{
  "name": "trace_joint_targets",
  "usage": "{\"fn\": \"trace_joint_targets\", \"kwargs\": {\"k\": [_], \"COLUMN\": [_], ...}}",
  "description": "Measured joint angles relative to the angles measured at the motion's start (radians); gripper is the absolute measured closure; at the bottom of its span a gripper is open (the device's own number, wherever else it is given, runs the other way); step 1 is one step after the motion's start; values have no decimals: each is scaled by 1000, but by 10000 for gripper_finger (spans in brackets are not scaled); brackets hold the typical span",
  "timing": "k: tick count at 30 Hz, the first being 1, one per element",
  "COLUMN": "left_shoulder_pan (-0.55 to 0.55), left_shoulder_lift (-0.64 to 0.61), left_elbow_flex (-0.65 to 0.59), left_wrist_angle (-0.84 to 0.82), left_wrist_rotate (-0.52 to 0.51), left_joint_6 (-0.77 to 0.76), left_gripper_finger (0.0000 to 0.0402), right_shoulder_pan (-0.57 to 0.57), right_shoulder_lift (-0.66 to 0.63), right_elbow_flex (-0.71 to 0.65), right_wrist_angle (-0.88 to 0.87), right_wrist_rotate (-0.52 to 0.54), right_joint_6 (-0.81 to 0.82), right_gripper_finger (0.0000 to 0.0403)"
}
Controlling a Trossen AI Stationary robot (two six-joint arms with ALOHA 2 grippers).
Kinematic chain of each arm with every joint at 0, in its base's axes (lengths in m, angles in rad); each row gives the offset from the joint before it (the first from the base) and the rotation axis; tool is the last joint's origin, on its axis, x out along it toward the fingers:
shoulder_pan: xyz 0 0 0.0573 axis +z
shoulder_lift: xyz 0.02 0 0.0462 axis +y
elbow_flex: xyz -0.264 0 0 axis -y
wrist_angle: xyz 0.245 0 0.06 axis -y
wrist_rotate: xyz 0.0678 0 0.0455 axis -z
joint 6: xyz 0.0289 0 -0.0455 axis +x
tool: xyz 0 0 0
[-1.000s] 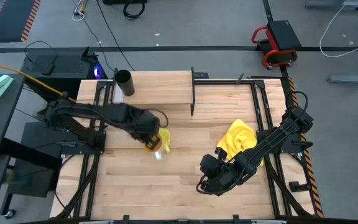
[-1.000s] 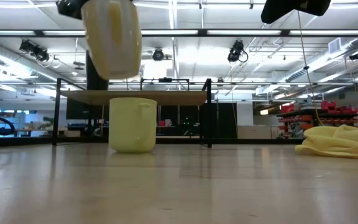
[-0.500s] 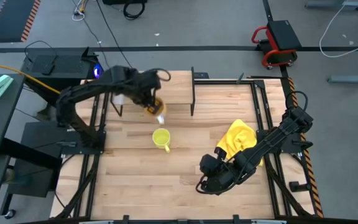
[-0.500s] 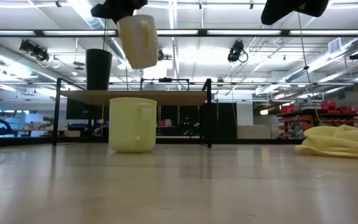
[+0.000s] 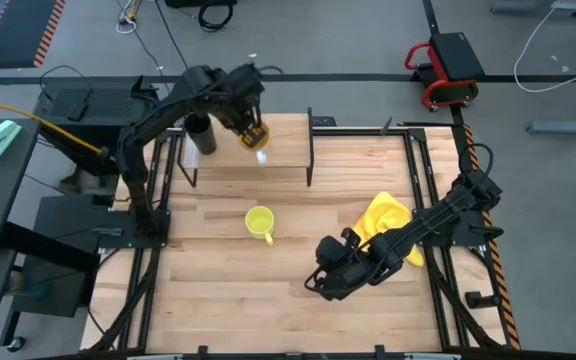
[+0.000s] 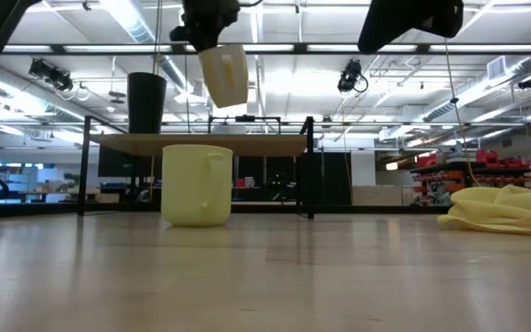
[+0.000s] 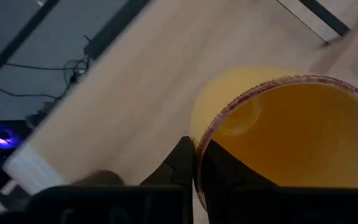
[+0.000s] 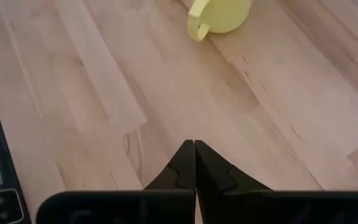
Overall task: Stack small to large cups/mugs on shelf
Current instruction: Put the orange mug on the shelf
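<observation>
The left gripper (image 5: 252, 132), clenched on the rim of the orange cup (image 5: 256, 140), has carried it farther back, above the shelf (image 5: 288, 148) just right of the black cup (image 5: 201, 133). The right gripper (image 5: 313, 285), fingers pressed together, has shifted left over the near tabletop. The yellow-green mug (image 5: 259, 222) stays put.
</observation>
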Motion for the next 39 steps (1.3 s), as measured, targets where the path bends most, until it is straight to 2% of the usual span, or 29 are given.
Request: {"fn": "trace_joint_targets", "kwargs": {"k": [7,19,39], "left_shoulder_pan": [96,182,196], "left_shoulder_lift": [3,4,134], "left_elbow_flex": [18,17,16], "left_wrist_angle": [-2,-2,-1], "left_wrist_rotate": [28,63,73], "left_joint_6": [102,215,285], "left_gripper_finger": [383,383,383], "right_shoulder_pan": [-27,-60,-60], "right_shoulder_lift": [0,0,0], "right_elbow_flex": [0,0,0], "right_wrist_angle": [16,49,61], "right_wrist_rotate": [0,-8,-8], "right_joint_6": [8,8,50], "right_gripper_finger": [399,399,399]}}
